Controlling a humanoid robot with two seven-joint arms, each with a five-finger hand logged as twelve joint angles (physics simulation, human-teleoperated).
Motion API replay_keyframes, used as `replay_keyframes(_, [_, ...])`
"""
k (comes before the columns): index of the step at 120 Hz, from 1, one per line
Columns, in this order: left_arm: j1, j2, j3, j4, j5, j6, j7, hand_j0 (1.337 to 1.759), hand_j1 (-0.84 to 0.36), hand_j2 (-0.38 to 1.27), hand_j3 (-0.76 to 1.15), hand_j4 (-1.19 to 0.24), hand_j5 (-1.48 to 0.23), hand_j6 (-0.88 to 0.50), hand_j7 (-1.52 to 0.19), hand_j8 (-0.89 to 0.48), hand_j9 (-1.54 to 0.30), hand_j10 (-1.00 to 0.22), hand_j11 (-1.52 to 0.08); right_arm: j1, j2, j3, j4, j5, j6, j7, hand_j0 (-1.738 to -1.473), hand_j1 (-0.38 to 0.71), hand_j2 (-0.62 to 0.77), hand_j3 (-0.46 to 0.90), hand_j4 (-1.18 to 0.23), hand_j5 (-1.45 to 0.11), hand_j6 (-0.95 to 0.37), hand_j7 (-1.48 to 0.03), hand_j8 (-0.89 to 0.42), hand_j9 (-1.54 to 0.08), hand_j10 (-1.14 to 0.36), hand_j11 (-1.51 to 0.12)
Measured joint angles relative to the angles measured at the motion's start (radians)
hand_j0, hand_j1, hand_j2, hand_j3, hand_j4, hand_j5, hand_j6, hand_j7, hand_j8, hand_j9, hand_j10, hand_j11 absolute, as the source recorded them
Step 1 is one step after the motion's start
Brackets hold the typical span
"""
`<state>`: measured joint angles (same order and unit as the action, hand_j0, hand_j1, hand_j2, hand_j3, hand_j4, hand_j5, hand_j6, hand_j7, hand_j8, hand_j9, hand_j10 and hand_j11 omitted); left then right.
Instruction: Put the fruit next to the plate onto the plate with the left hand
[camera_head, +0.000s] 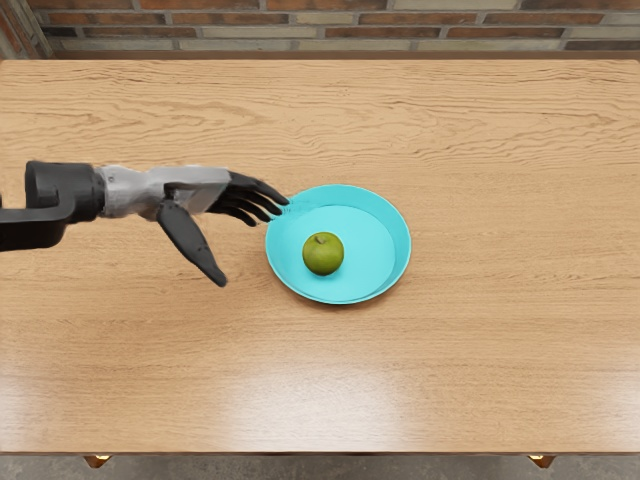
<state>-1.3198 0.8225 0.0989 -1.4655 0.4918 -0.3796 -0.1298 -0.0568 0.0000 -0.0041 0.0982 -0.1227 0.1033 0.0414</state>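
Apple on plate; left hand beside, fingers spread, forearm cropped.

The left arm reaches in level, its left hand empty, fingers spread, thumb angled down.

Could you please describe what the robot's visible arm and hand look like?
The left arm is a black, rounded segment ending in a cylindrical cuff, followed by a pale grey metallic wrist. The left hand has a grey boxy palm, slim black fingers and a dark grey thumb. No cables or markings show. The right arm is out of view.
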Motion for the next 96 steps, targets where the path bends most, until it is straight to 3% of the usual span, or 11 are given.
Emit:
replay_keyframes(18, [0.088, 0.057, -0.002, 0.021, 0.029, -0.052, -0.226, 1.658, 0.06, 0.05, 0.0, -0.25, -0.32, -0.25, -0.32, -0.25, -0.32, -0.25, -0.32, 0.0, 0.0, 0.0, 0.0, 0.0, 0.0, 0.0, -1.658, -0.31, -0.01, 0.0, -0.04, -0.05, -0.04, -0.05, -0.04, -0.05, -0.04, -0.05])
replay_keyframes(31, [0.126, 0.062, -0.003, 0.048, 0.027, -0.086, -0.309, 1.658, 0.06, 0.05, 0.0, -0.25, -0.32, -0.25, -0.32, -0.25, -0.32, -0.25, -0.32, 0.0, 0.0, 0.0, 0.0, 0.0, 0.0, 0.0, -1.658, -0.31, -0.01, 0.0, -0.04, -0.05, -0.04, -0.05, -0.04, -0.05, -0.04, -0.05])
replay_keyframes(48, [0.16, 0.058, -0.004, 0.123, -0.054, -0.102, -0.34, 1.658, 0.06, 0.05, 0.0, -0.25, -0.32, -0.25, -0.32, -0.25, -0.32, -0.25, -0.32, 0.0, 0.0, 0.0, 0.0, 0.0, 0.0, 0.0, -1.658, -0.31, -0.01, 0.0, -0.04, -0.05, -0.04, -0.05, -0.04, -0.05, -0.04, -0.05])
replay_keyframes(77, [0.187, 0.045, -0.003, 0.297, -0.169, -0.119, -0.345, 1.658, 0.06, 0.05, 0.0, -0.25, -0.32, -0.25, -0.32, -0.25, -0.32, -0.25, -0.32, 0.0, 0.0, 0.0, 0.0, 0.0, 0.0, 0.0, -1.658, -0.31, -0.01, 0.0, -0.04, -0.05, -0.04, -0.05, -0.04, -0.05, -0.04, -0.05])
replay_keyframes(96, [0.204, 0.039, -0.009, 0.36, -0.199, -0.134, -0.346, 1.658, 0.06, 0.05, 0.0, -0.25, -0.32, -0.25, -0.32, -0.25, -0.32, -0.25, -0.32, 0.0, 0.0, 0.0, 0.0, 0.0, 0.0, 0.0, -1.658, -0.31, -0.01, 0.0, -0.04, -0.05, -0.04, -0.05, -0.04, -0.05, -0.04, -0.05])
